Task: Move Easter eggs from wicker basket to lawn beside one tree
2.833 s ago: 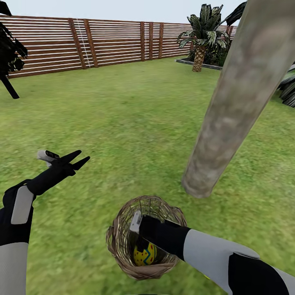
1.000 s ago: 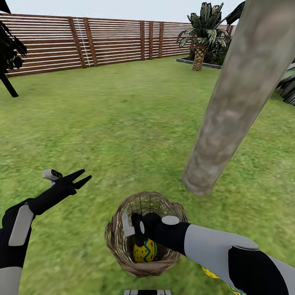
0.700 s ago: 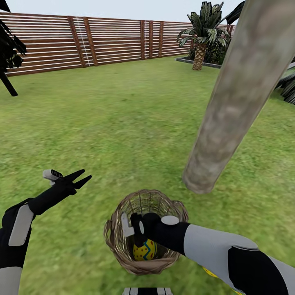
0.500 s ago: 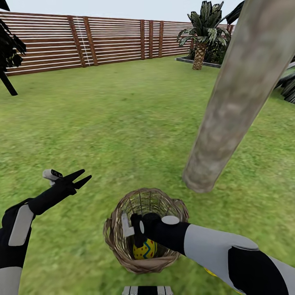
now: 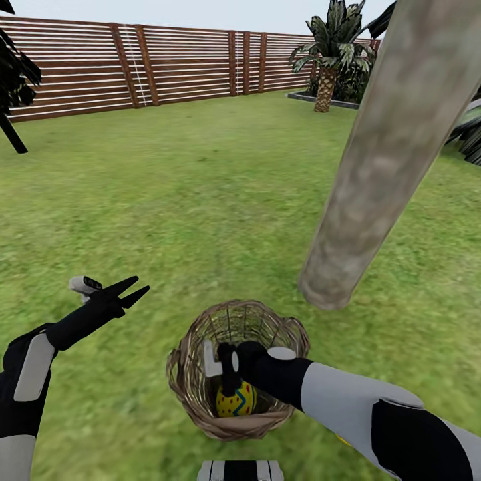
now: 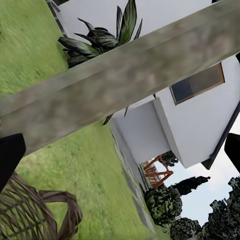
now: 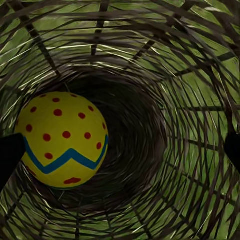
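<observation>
The right arm reaches in from the near right, its gripper (image 5: 224, 364) pointing down into the wicker basket (image 5: 194, 407) with fingers spread apart, holding nothing. One yellow Easter egg (image 7: 62, 140) with red dots and a blue zigzag lies at the basket's bottom, beside the fingertips. The left gripper (image 5: 130, 291), open and empty, hovers over the lawn (image 5: 200, 200) at left. The tree (image 5: 381, 167) trunk stands just beyond the basket, to its right

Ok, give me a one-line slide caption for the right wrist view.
Inside the wicker basket: one yellow egg with red dots and a blue zigzag lies against the wall.
</observation>
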Tool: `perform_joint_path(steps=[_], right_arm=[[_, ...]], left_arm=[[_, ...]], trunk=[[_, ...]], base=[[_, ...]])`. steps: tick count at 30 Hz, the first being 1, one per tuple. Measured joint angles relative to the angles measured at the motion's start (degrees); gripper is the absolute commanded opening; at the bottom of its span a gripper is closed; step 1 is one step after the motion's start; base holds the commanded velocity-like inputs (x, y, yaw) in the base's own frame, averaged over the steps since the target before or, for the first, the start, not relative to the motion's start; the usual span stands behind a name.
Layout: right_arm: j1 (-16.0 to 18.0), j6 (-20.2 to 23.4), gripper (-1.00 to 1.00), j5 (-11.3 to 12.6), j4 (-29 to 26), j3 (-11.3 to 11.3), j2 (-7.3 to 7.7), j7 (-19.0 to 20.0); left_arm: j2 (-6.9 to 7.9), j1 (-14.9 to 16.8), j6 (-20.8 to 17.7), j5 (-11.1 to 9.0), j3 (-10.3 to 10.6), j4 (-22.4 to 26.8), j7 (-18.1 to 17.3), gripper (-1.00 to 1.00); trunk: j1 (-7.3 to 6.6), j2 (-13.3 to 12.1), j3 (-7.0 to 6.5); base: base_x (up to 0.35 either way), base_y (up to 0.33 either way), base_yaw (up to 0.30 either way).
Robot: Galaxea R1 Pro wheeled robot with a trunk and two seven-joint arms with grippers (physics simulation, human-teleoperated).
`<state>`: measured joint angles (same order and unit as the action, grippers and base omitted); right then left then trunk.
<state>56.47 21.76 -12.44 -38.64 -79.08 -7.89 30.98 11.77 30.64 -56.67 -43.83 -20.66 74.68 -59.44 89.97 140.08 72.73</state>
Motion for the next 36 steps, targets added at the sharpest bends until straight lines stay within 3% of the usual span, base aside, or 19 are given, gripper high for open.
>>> perform_joint_path(steps=[8,25,36], right_arm=[[0.0,0.0,1.0,-0.06,0.5,0.01,-0.08,0.0],[0.0,0.0,1.0,0.01,0.51,-0.03,-0.21,0.09],[0.25,0.36,1.0,-0.31,2.01,0.86,0.19,2.39]], left_arm=[[0.0,0.0,0.0,-0.04,-0.01,0.03,0.0,1.0],[0.0,0.0,-0.01,-0.08,0.0,0.04,0.0,1.0],[0.33,-0.32,0.23,-0.21,-0.37,0.36,-0.33,1.0]], trunk=[[1.72,3.13,1.44],[2.16,3.36,5.21],[2.42,3.51,7.43]], base=[[0.0,0.0,0.0],[0.0,0.0,0.0],[0.0,0.0,0.0]])
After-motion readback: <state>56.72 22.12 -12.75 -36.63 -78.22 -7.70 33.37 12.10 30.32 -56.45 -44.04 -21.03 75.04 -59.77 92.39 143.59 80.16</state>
